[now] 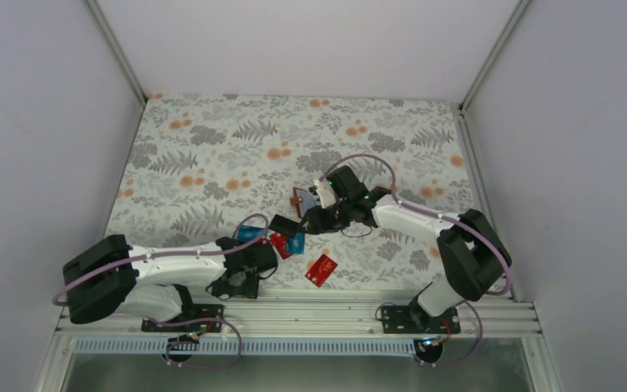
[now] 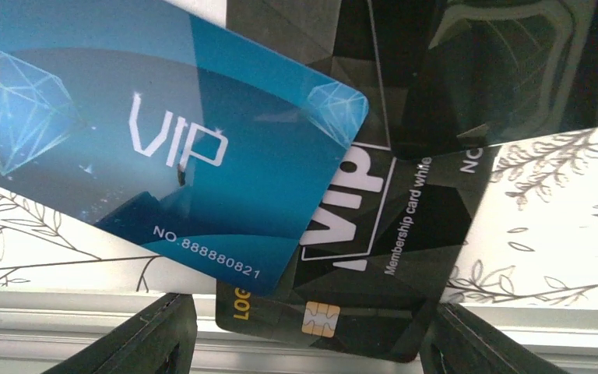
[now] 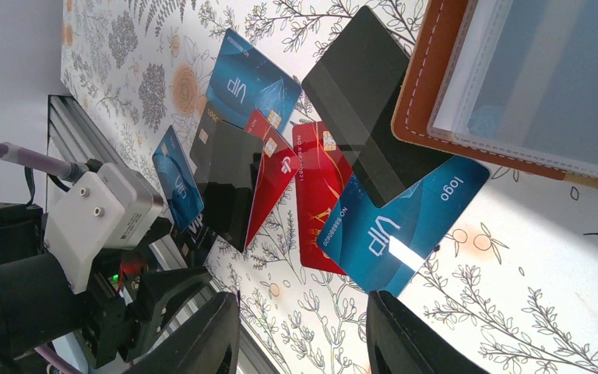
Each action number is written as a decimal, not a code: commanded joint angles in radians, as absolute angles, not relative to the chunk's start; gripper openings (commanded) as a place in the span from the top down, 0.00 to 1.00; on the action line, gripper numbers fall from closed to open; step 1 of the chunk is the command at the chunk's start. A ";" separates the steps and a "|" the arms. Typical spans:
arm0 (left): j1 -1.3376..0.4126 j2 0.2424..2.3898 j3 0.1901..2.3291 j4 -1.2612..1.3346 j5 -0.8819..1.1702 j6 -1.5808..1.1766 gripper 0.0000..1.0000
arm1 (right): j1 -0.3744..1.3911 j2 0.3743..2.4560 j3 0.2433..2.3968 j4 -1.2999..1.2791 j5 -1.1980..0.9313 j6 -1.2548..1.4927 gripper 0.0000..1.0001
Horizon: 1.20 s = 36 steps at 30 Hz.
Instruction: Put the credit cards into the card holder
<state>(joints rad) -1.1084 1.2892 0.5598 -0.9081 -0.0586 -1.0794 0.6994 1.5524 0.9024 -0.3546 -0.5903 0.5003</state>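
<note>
Since my left tool and right tool both sit released, I'd slide the glossy blue plastic card off the black plastic card before pinching its edge.

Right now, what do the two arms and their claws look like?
Left arm and right arm: white links, bulky black joints, a purple cable looped along each. Left claw and right claw: matte black fingers.

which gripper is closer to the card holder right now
Right. The right gripper hangs open over the credit cards, next to the card holder. The left gripper is at the pile's near side, over a blue card and a black card, farther from the holder.
</note>
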 commanded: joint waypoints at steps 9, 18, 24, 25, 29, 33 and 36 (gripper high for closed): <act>-1.108 1.322 0.543 -0.779 -0.059 -1.037 0.29 | 0.711 1.554 0.891 -0.336 -0.578 0.491 0.57; -1.108 1.344 0.550 -0.775 -0.080 -1.032 0.38 | 0.710 1.554 0.891 -0.339 -0.578 0.488 0.57; -1.108 1.342 0.564 -0.792 -0.086 -1.023 0.44 | 0.710 1.555 0.890 -0.340 -0.579 0.489 0.57; -1.108 1.338 0.566 -0.795 -0.082 -1.016 0.45 | 0.710 1.555 0.890 -0.341 -0.578 0.489 0.57; -1.111 1.303 0.582 -0.812 -0.056 -0.989 0.46 | 0.710 1.558 0.895 -0.340 -0.580 0.489 0.57; -1.112 1.253 0.610 -0.834 -0.020 -0.961 0.46 | 0.710 1.560 0.910 -0.350 -0.577 0.482 0.57; -1.111 1.221 0.633 -0.846 0.007 -0.945 0.46 | 0.710 1.559 0.923 -0.362 -0.570 0.478 0.57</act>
